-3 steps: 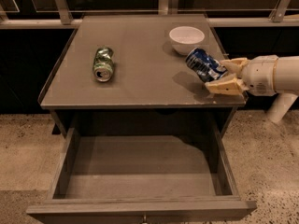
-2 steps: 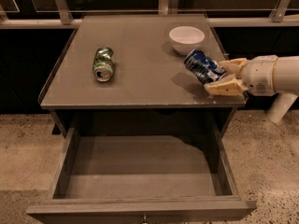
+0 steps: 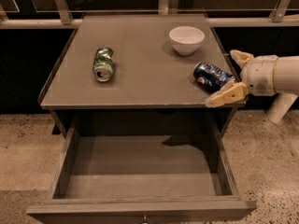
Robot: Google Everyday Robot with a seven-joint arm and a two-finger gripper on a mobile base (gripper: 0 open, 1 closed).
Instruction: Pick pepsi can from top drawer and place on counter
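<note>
Claw (image 3: 220,79) wide open around pepsi can (image 3: 211,75), counter (image 3: 140,55) edge

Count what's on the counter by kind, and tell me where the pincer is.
Cans: 2, the blue pepsi can and the green can
Bowls: 1, the white bowl
Total: 3 on the counter
The pincer is open at the counter's right edge, its fingers to either side of the pepsi can.
</note>
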